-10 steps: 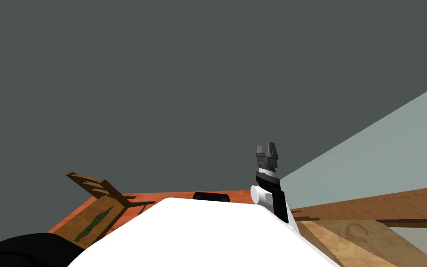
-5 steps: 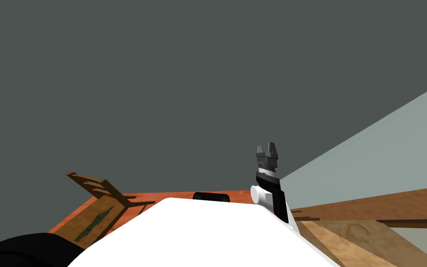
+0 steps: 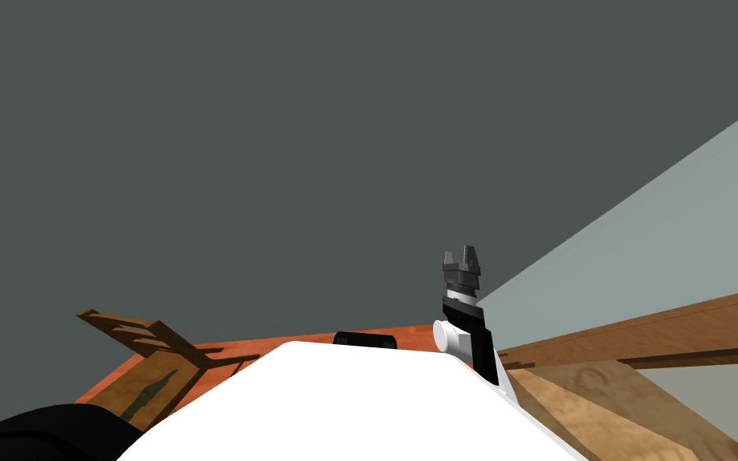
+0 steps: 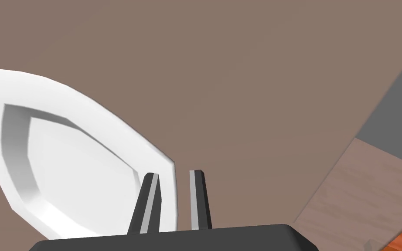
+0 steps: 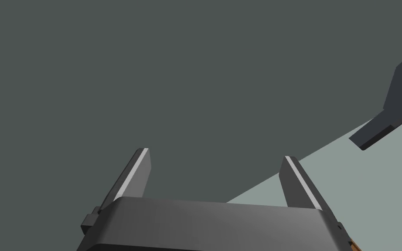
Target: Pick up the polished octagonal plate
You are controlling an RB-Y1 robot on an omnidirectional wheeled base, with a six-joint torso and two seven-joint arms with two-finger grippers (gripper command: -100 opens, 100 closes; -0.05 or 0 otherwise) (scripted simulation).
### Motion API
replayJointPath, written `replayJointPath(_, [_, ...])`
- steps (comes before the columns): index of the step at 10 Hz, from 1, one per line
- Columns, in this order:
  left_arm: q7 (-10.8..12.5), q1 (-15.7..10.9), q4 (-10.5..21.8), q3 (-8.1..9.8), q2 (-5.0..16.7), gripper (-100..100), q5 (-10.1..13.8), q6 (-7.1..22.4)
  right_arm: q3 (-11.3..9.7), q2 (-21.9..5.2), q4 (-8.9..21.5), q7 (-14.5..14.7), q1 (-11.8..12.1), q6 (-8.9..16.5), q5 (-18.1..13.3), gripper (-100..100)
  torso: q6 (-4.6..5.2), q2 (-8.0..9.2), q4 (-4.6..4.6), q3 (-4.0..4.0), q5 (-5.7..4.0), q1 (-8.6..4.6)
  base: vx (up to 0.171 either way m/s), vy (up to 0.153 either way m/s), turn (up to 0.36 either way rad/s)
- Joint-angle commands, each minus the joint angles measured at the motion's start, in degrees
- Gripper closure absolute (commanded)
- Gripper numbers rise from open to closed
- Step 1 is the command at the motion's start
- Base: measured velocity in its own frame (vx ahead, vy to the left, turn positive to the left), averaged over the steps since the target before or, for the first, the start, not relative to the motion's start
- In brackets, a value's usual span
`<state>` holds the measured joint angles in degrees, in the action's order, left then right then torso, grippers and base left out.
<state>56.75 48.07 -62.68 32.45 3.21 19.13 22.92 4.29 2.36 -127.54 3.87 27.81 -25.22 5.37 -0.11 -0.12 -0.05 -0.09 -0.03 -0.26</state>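
Note:
A white octagonal plate [image 4: 78,165] with a raised rim lies against a flat brown surface [image 4: 261,87] in the left wrist view. My left gripper [image 4: 174,174] has its two fingers drawn close together. One finger lies over the plate's face and the other just past its edge, so the rim sits between them. My right gripper [image 3: 462,258] is raised in front of a dark grey wall, to the right of my chest. In its own wrist view the right gripper [image 5: 215,152] stands open with nothing between the fingers.
A wooden chair [image 3: 143,336] leans at the lower left over an orange surface [image 3: 223,356]. Wooden boards [image 3: 599,400] run along the lower right under a pale wall. Beside the brown surface, pale wood flooring [image 4: 361,187] shows.
The whole head view has shifted: the chair sits further left and lower, the pale wall's edge higher, so my head or torso has moved. The right arm holds its pose.

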Motion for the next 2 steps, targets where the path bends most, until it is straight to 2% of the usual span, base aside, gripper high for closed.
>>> replayJointPath(1, [0.0, 0.0, 0.0, 0.0, 0.0, 100, 0.0, 0.0, 0.0, 0.0, 0.0, 0.0, 0.0, 0.0, 0.0, 0, 0.0, 0.0, 0.0, 0.0, 0.0, 0.0, -0.003, -0.022, -0.012])
replayJointPath(2, [0.12, 0.09, -0.23, 0.0, 0.0, 0, 0.02, 0.27, 0.01, 0.0, 0.0, 0.0, 0.0, 0.0, 0.0, 0, -0.02, 0.0, 0.0, 0.0, 0.04, 0.11, 0.0, 0.0, 0.0])
